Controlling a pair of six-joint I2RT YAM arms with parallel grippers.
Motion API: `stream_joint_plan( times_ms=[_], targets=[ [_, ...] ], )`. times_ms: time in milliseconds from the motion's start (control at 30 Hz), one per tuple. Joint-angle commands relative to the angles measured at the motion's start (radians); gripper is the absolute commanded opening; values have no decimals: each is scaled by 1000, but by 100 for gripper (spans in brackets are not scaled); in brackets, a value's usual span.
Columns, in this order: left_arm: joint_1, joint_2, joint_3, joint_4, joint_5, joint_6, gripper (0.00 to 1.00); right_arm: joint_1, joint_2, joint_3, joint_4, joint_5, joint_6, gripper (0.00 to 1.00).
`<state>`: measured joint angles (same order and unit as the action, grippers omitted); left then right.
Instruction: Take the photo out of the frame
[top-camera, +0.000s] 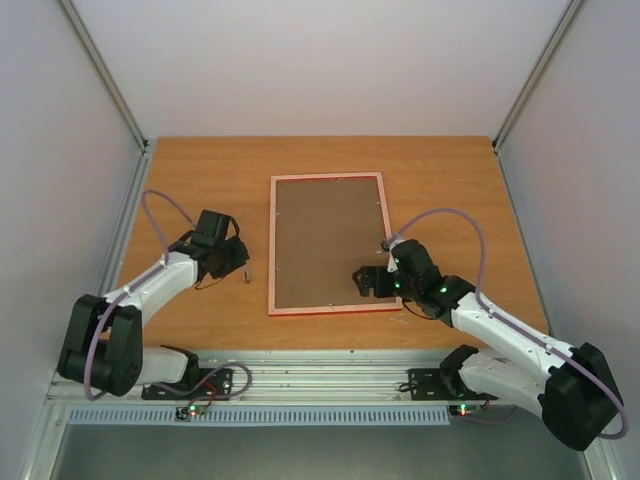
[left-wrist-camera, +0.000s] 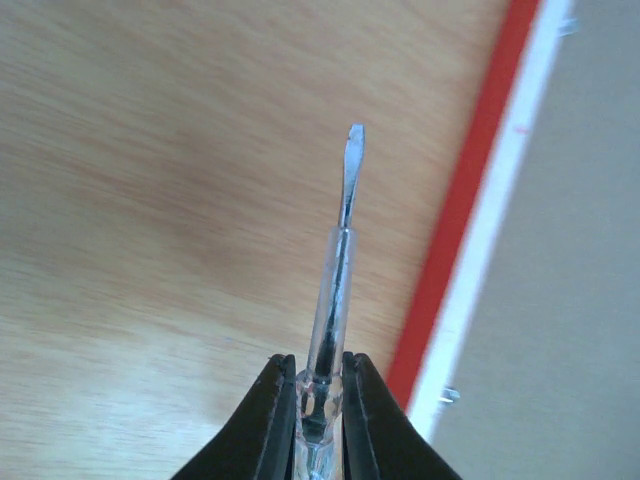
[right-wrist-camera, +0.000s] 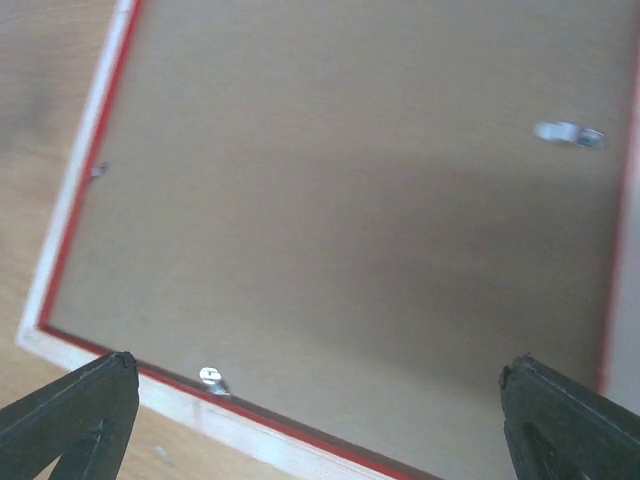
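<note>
My left gripper (left-wrist-camera: 312, 365) was clamped on a clear-handled flat screwdriver (left-wrist-camera: 335, 270), blade over the table (top-camera: 200, 180) just beside the frame (top-camera: 272, 250). The frame lay mid-table, brown backing board (top-camera: 325, 240) uppermost. My right gripper (right-wrist-camera: 318, 365) stood wide open above its near end.

Frame (top-camera: 325, 240) back-up on table (top-camera: 200, 170); left pincer (top-camera: 238, 263) beside, right pincer (top-camera: 368, 281) above it.

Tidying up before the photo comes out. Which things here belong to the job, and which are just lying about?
Job: frame, face down; backing board; metal clips; screwdriver in left tool; open right tool.
Lying about: only the table.
</note>
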<state>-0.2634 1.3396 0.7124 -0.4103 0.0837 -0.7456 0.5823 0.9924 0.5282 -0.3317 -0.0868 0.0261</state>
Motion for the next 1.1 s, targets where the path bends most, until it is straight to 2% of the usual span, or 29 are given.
stream_joint_plan(
  times_ms=[0,300,433,633,833,1067],
  targets=[
    [-1,-87,-49,157,127,-99,0,114,49,69,107,59,3,98],
    [-55,-241,-144,304,206,-308,1,342,250,148,388,149,5,97],
    [-91,-284,-189,395,230,-398,0,386,312,154,511,162,23,94],
    [-150,-322,-224,518,198,-498,1,410,376,158,662,127,22,80],
    [-229,-309,-235,593,136,-566,1,412,424,201,683,98,-10,76],
    [-270,-262,-235,678,159,-642,1,411,465,219,738,140,-10,67]
  ],
)
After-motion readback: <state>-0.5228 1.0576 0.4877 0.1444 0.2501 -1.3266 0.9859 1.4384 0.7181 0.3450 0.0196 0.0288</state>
